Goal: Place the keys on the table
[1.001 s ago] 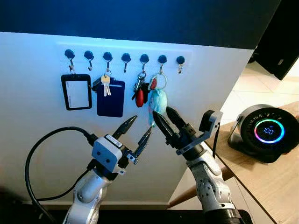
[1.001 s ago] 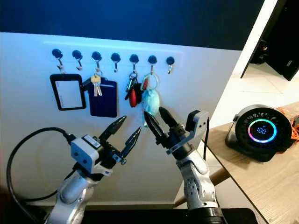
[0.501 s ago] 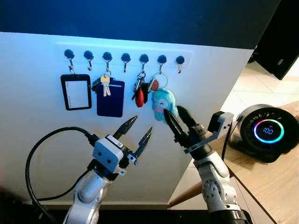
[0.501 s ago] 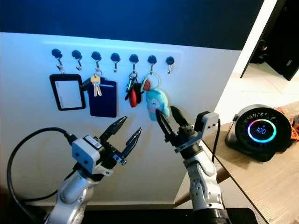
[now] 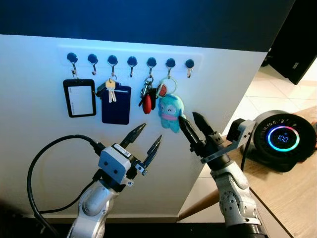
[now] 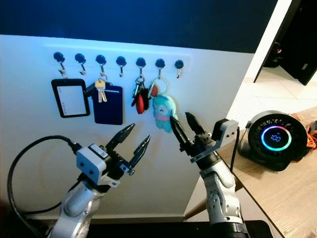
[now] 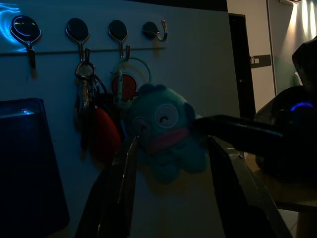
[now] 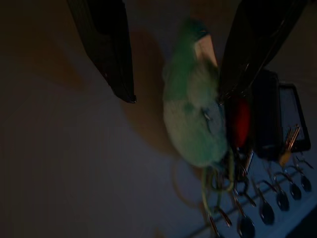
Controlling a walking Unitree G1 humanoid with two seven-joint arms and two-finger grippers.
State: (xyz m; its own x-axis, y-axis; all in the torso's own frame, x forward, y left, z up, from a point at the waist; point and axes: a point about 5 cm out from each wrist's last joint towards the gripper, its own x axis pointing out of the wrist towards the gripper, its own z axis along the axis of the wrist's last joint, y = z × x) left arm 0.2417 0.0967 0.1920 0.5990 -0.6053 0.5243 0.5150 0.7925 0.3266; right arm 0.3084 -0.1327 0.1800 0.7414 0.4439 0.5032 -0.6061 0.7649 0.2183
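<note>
- Keys (image 5: 169, 110) with the blue plush hang from a wall hook (image 5: 170, 63).
- Right pincer (image 5: 190, 124) gapes wide just beside the plush, gripping nothing.
- Left pincer (image 5: 146, 138) also open, empty.
- Next: close on the plush, lift the ring off the hook, carry to the table (image 5: 292, 193).

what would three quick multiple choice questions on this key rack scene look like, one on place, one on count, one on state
1. Where does the blue plush keychain hang?
A. On the wall hook rack
B. On the wooden table
C. On the floor

2. How many hooks are on the rack?
A. Four
B. Seven
C. Ten

3. How do the right gripper's fingers stand?
A. Shut on the plush
B. Open, beside the plush
C. Shut on the black badge holder

Answers: 1 A, its ring loops over a hook in the row. 2 B, seven round-headed hooks sit in a line. 3 B, a gap shows between the two black fingers and the plush hangs free.
</note>
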